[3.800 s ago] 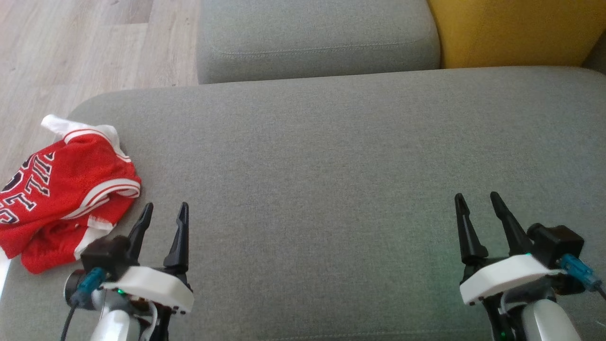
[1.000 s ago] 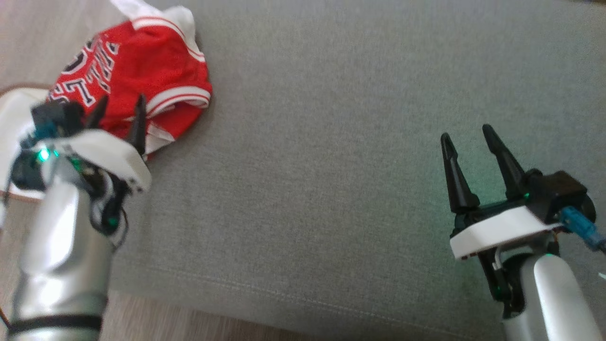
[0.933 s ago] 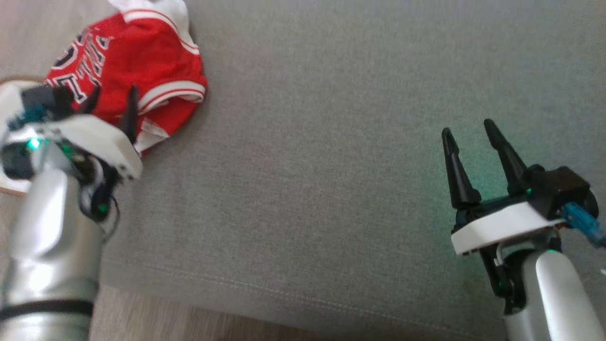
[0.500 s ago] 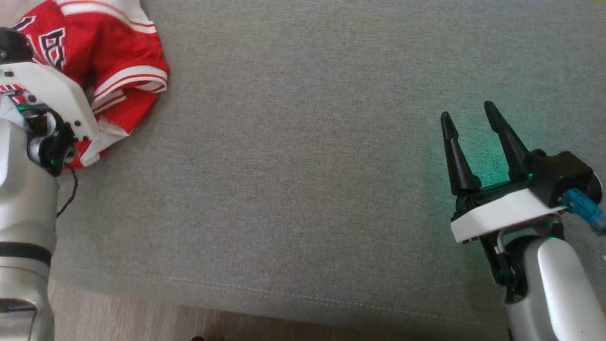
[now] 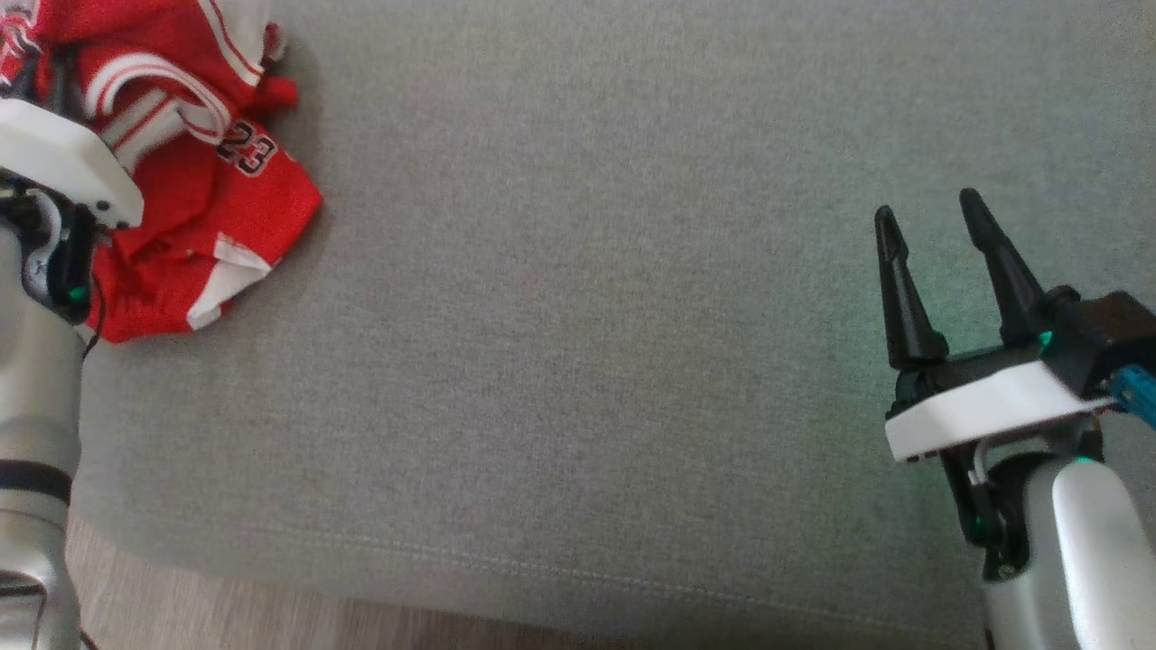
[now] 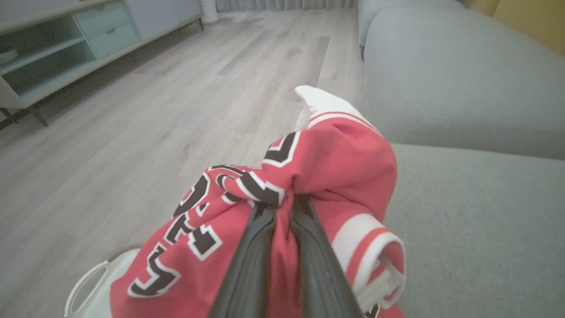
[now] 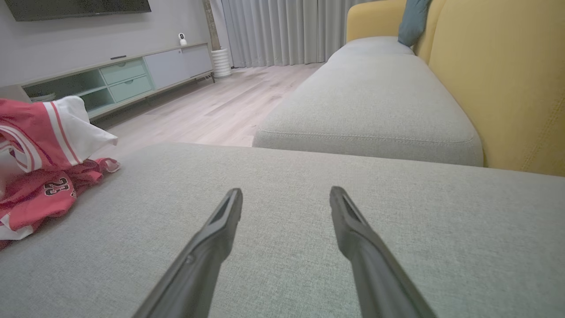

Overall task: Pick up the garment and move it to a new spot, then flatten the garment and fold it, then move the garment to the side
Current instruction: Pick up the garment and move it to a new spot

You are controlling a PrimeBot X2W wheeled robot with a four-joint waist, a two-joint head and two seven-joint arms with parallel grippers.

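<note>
The garment [image 5: 208,194] is a red basketball jersey with white trim and black lettering, bunched at the grey sofa seat's left end. In the left wrist view my left gripper [image 6: 282,204] is shut on a pinched fold of the garment [image 6: 335,163], which bulges around the fingers. Its white wrist housing [image 5: 63,162] lies over the cloth in the head view, with the fingertips hidden. My right gripper [image 5: 935,226] stands open above the seat's right side, nothing between its fingers. In the right wrist view the garment [image 7: 44,145] lies far left of the open right gripper [image 7: 286,196].
The grey sofa seat [image 5: 578,316] spreads wide between the two arms. Its front edge [image 5: 452,596] meets wood floor below. A second grey cushion [image 7: 371,97] and a yellow backrest [image 7: 507,79] lie beyond. A low cabinet [image 7: 110,75] stands across the floor [image 6: 132,110].
My left gripper reached into the garment and shut on a fold of it; the cloth has bunched and lifted, showing a number. The camera has shifted. The right gripper stays open.
</note>
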